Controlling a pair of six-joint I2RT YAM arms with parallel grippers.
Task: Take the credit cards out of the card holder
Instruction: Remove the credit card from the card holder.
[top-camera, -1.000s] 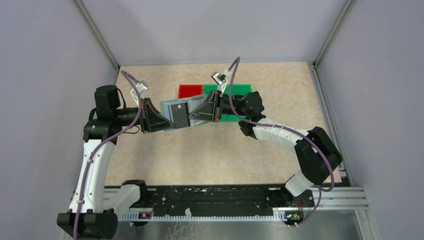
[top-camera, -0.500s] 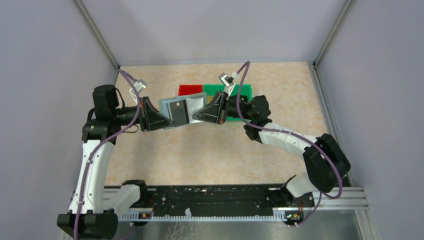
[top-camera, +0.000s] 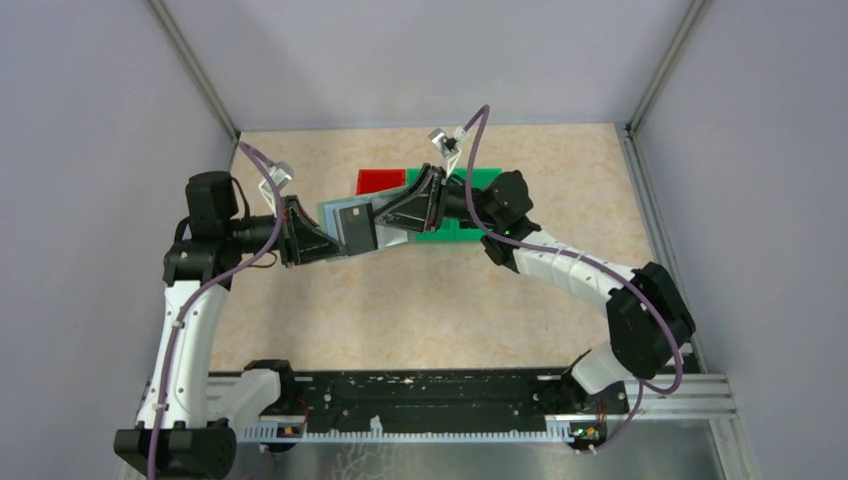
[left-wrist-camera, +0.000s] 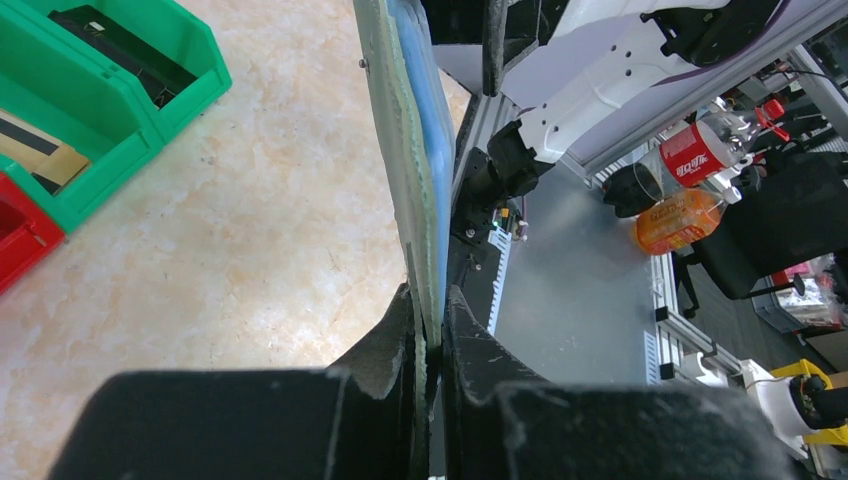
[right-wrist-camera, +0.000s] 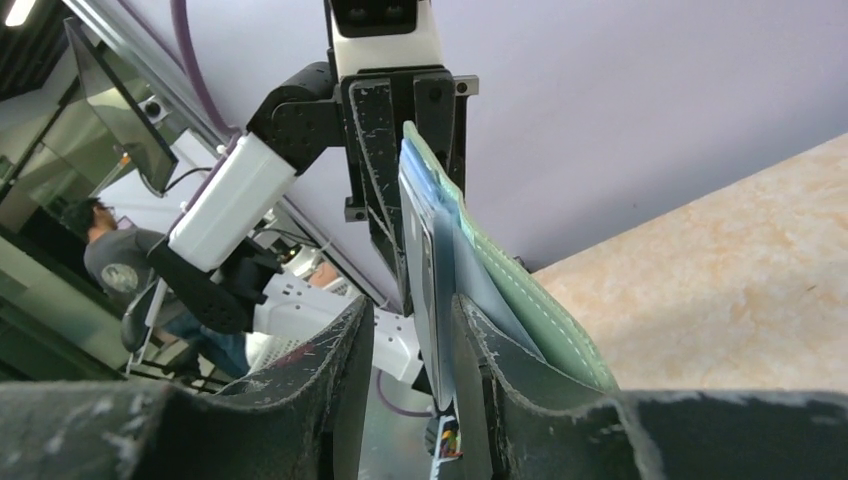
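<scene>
Card holder (top-camera: 330, 214) shows face-on overhead, edge-on at both wrists.

This is a robotics lab. In the top view, two robot arms (top-camera: 185, 320) (top-camera: 570, 270) are bolted to a metal rail (top-camera: 400, 395) at the bottom of the frame. They work inside a test cell of plain grey panels (top-camera: 420, 60) and aluminium posts (top-camera: 195, 65). At the right of the left wrist view stand an orange drink bottle (left-wrist-camera: 680, 222) and a black office chair (left-wrist-camera: 780, 220), beside more aluminium framing. At the left of the right wrist view a person (right-wrist-camera: 110, 265) sits below a dark monitor (right-wrist-camera: 120, 110).
</scene>
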